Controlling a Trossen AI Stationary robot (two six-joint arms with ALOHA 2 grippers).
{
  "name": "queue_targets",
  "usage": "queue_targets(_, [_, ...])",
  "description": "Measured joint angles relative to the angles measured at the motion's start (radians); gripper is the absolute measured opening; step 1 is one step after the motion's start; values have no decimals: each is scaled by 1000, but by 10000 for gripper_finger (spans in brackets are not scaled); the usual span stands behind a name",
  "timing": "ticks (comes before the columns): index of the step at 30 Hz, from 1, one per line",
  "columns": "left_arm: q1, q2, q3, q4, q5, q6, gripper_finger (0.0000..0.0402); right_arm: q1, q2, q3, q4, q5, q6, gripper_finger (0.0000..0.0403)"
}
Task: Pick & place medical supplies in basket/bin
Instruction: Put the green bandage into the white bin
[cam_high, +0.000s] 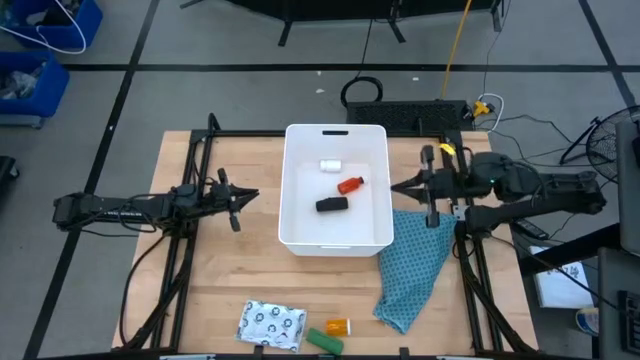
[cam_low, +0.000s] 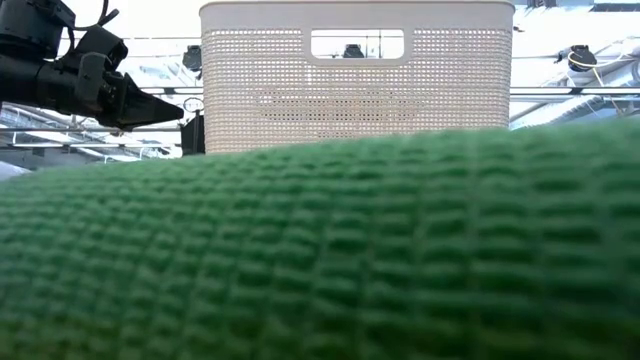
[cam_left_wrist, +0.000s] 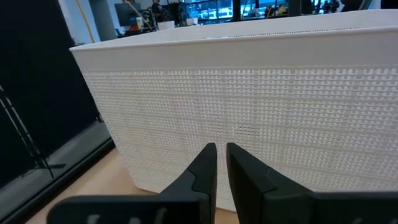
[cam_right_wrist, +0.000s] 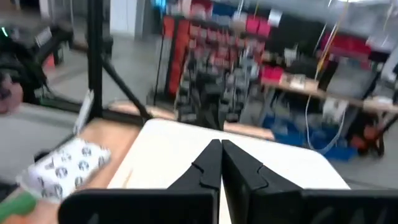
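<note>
The large white rectangular plastic tub (cam_high: 336, 133) sits mid-table with perforated walls, already holding a small white piece (cam_high: 331, 165), a red bottle (cam_high: 350, 185) and a black block (cam_high: 332, 204). Still out at the near edge lie a silvery packet with dark rings (cam_high: 271, 324), a green block (cam_high: 324, 340) and an orange vial (cam_high: 338, 326). The left gripper (cam_high: 247, 196), nearly closed and empty, hovers left of the tub; the right gripper (cam_high: 398, 186), closed and empty, hovers over its right rim.

No text, label, brand or number can be read anywhere. The silvery packet (cam_high: 271, 324) at the lower middle carries dark ring marks, too small to make out.
</note>
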Motion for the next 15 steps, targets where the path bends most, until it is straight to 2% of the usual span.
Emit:
queue_targets(4, [0, 0, 0, 0, 0, -4, 42, 0, -146, -201, 176, -52, 28, 1])
queue_targets(8, [0, 0, 0, 0, 0, -3, 42, -7, -240, -383, 337, -51, 73, 1])
queue_targets(15, [0, 0, 0, 0, 0, 1, 42, -51, -299, -547, 426, -115, 109, 0])
